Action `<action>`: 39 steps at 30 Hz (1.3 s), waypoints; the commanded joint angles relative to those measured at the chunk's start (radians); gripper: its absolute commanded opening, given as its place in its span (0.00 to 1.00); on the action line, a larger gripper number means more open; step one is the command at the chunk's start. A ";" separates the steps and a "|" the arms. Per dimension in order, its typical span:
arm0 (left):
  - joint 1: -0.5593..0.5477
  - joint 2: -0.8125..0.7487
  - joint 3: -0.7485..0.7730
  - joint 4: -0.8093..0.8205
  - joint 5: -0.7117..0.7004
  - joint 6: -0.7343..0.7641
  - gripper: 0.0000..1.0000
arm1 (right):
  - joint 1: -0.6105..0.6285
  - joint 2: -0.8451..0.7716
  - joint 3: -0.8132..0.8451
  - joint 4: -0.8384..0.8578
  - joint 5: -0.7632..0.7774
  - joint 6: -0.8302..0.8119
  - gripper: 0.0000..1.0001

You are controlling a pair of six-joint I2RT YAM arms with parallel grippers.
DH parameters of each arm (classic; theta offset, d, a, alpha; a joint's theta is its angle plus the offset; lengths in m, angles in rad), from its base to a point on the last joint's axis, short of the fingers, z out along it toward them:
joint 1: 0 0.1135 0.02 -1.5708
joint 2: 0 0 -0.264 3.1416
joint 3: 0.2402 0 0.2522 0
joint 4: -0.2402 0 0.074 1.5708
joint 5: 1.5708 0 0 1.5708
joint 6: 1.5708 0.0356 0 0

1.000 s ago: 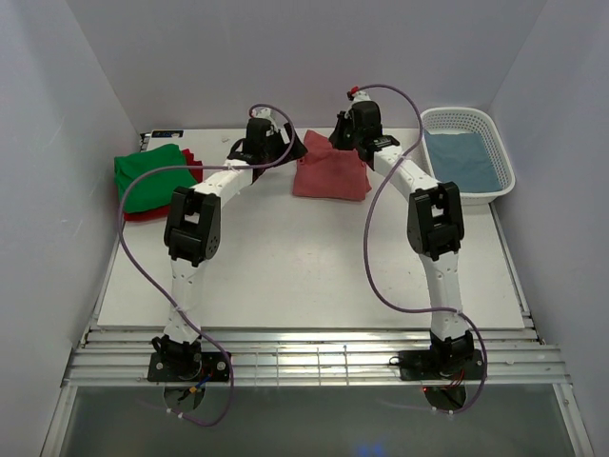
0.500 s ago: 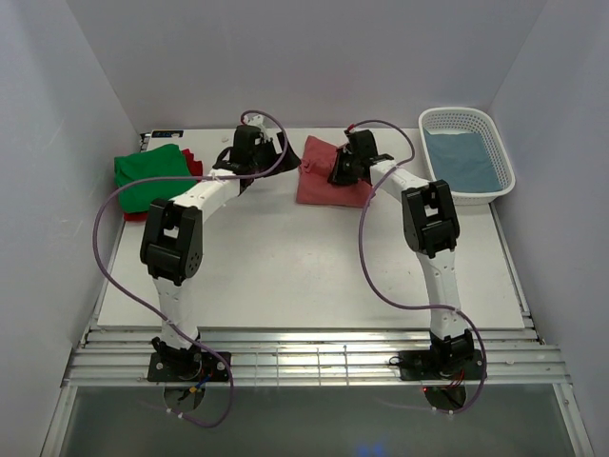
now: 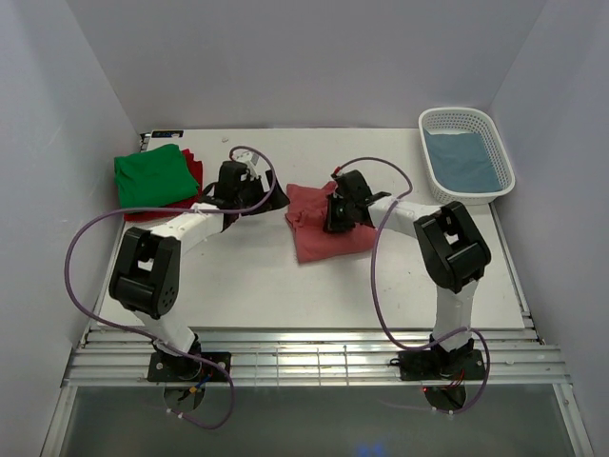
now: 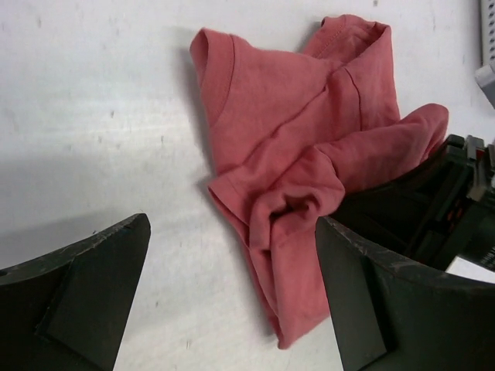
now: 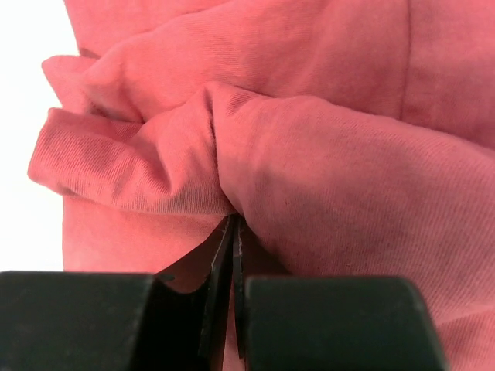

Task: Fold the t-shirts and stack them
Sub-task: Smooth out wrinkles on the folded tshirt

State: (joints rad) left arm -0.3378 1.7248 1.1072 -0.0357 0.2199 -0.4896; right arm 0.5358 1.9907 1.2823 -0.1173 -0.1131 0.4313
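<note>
The dusty pinkish-red t-shirt lies crumpled mid-table. My right gripper is shut on a bunched fold of it, and the jaws pinch pink cloth that fills the right wrist view. My left gripper is open and empty just left of the shirt. In the left wrist view its gap spans bare table and the shirt's near edge. The bright green t-shirt lies folded on the dark red one at the back left. The grey-blue t-shirt lies in the basket.
The white lattice basket stands at the back right corner. The right gripper's black body shows behind the shirt in the left wrist view. Purple cables loop from both arms. Grey walls enclose the table.
Both grippers came nearer from the back of the table. The right one came down and brought the pinkish-red shirt along, and it now lies crumpled mid-table. The left gripper is still open.
</note>
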 commanded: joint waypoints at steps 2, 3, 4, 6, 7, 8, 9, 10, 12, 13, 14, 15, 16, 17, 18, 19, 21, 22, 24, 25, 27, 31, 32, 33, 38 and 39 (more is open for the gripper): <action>0.000 -0.149 -0.144 0.028 0.022 0.016 0.98 | 0.100 -0.121 -0.173 -0.081 0.050 0.047 0.08; 0.000 -0.166 -0.168 0.028 0.027 0.013 0.98 | 0.119 -0.142 -0.214 -0.078 0.058 0.059 0.08; -0.001 -0.201 -0.220 0.028 0.035 0.006 0.98 | 0.137 -0.179 -0.230 -0.079 0.076 0.067 0.08; -0.001 -0.241 -0.274 0.031 0.047 -0.006 0.98 | 0.194 -0.204 -0.254 -0.085 0.099 0.096 0.08; -0.003 -0.290 -0.327 0.058 0.052 -0.012 0.98 | 0.211 -0.217 -0.258 -0.093 0.108 0.106 0.08; -0.004 -0.316 -0.354 0.060 0.050 -0.017 0.98 | 0.240 -0.220 -0.258 -0.094 0.109 0.116 0.08; -0.006 -0.344 -0.377 0.060 0.050 -0.021 0.98 | 0.253 -0.221 -0.256 -0.094 0.109 0.135 0.08; -0.009 -0.373 -0.403 0.060 0.055 -0.024 0.98 | 0.265 -0.219 -0.253 -0.094 0.142 0.142 0.08; -0.015 -0.470 -0.492 0.066 0.059 -0.062 0.98 | 0.299 -0.210 -0.238 -0.093 0.161 0.149 0.08; -0.020 -0.503 -0.524 0.075 0.068 -0.081 0.98 | 0.306 -0.201 -0.216 -0.097 0.179 0.149 0.08; -0.032 -0.539 -0.561 0.082 0.070 -0.120 0.98 | 0.319 -0.196 -0.204 -0.107 0.190 0.150 0.08; -0.039 -0.610 -0.625 0.089 0.067 -0.141 0.98 | 0.325 -0.194 -0.192 -0.114 0.202 0.149 0.08; -0.046 -0.648 -0.656 0.091 0.053 -0.156 0.98 | 0.328 -0.199 -0.172 -0.119 0.219 0.149 0.08; -0.052 -0.687 -0.687 0.089 0.049 -0.174 0.98 | 0.329 -0.205 -0.164 -0.123 0.227 0.147 0.08; -0.055 -0.759 -0.740 0.089 0.047 -0.208 0.98 | 0.331 -0.213 -0.160 -0.124 0.233 0.147 0.08; -0.056 -0.790 -0.762 0.088 0.045 -0.225 0.98 | 0.331 -0.228 -0.155 -0.124 0.246 0.147 0.08; -0.066 -0.843 -0.799 0.083 0.047 -0.269 0.98 | 0.331 -0.245 -0.143 -0.130 0.259 0.147 0.08; -0.069 -0.876 -0.825 0.083 0.050 -0.283 0.98 | 0.331 -0.266 -0.138 -0.136 0.276 0.146 0.08; -0.084 -0.895 -0.845 0.082 0.047 -0.303 0.98 | 0.332 -0.292 -0.124 -0.162 0.292 0.146 0.09; -0.090 -0.904 -0.856 0.083 0.039 -0.314 0.98 | 0.332 -0.321 -0.120 -0.176 0.318 0.146 0.17; -0.110 -0.906 -0.860 0.086 0.013 -0.319 0.98 | 0.332 -0.351 -0.123 -0.199 0.345 0.133 0.29; -0.150 -0.863 -0.837 0.099 -0.039 -0.317 0.98 | 0.320 -0.409 -0.156 -0.214 0.429 0.084 0.55; -0.177 -0.841 -0.810 0.100 -0.062 -0.314 0.98 | 0.297 -0.415 -0.162 -0.214 0.426 0.083 0.56; -0.190 -0.831 -0.793 0.100 -0.089 -0.313 0.98 | 0.280 -0.421 -0.169 -0.213 0.420 0.078 0.60; -0.218 -0.688 -0.673 0.093 -0.281 -0.284 0.97 | 0.153 -0.411 -0.167 -0.184 0.368 0.003 0.62; -0.219 -0.609 -0.609 0.067 -0.296 -0.279 0.96 | 0.135 -0.402 -0.161 -0.182 0.357 -0.012 0.62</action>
State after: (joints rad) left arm -0.5522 1.0195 0.3843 0.0299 0.0589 -0.7891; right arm 0.7345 1.5833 1.1126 -0.3073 0.2474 0.4858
